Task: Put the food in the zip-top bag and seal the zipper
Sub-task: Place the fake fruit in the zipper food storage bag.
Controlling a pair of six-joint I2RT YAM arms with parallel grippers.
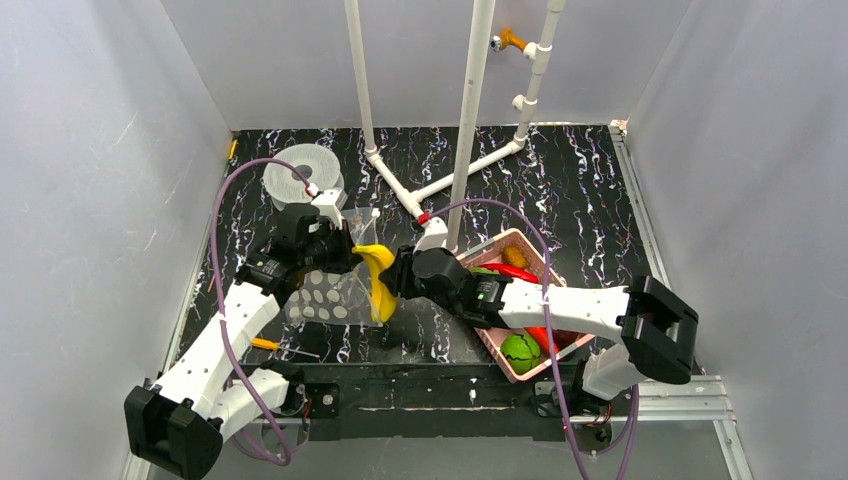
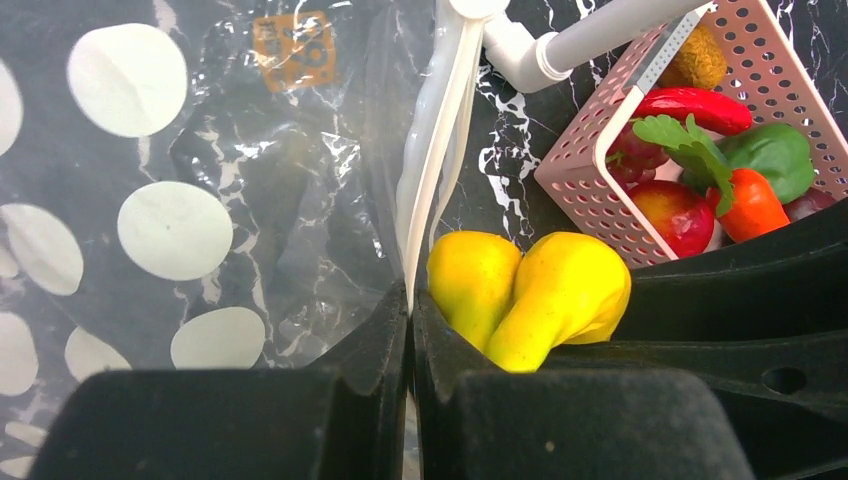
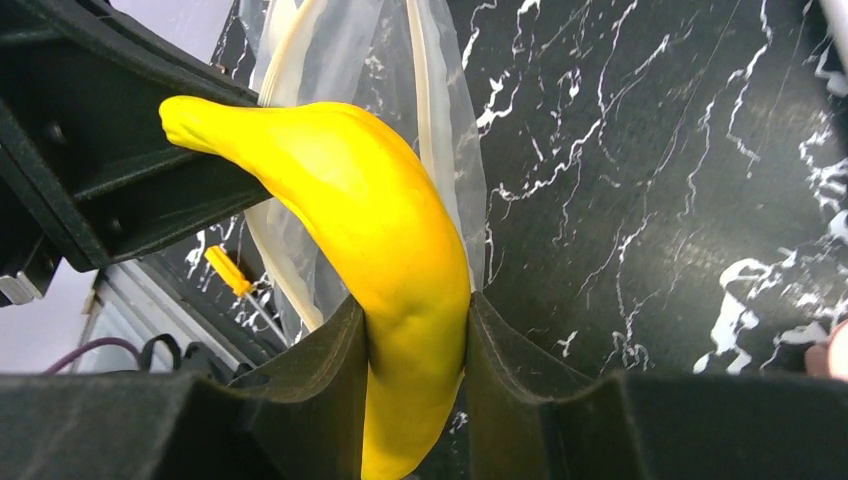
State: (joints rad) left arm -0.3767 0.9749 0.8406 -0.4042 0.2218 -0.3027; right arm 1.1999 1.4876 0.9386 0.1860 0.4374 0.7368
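Note:
My right gripper (image 1: 392, 283) is shut on the yellow banana (image 1: 378, 280), which also shows in the right wrist view (image 3: 385, 230) and the left wrist view (image 2: 530, 290). It holds the banana at the mouth of the clear dotted zip-top bag (image 1: 325, 295). My left gripper (image 1: 345, 250) is shut on the bag's mouth edge (image 2: 425, 180), where the whitish zipper strip (image 3: 420, 110) runs. The bag's dotted sheet (image 2: 170, 230) spreads to the left. More food lies in the pink basket (image 1: 520, 250): red chilli (image 2: 700, 105), carrot (image 2: 750, 205), green pieces (image 2: 775, 155).
A grey-white filament spool (image 1: 300, 175) stands at the back left. White pipes (image 1: 470, 120) rise from the table's middle. A small orange-handled screwdriver (image 1: 265, 344) lies near the front left. A green ball-like fruit (image 1: 520, 352) sits in the basket's near end.

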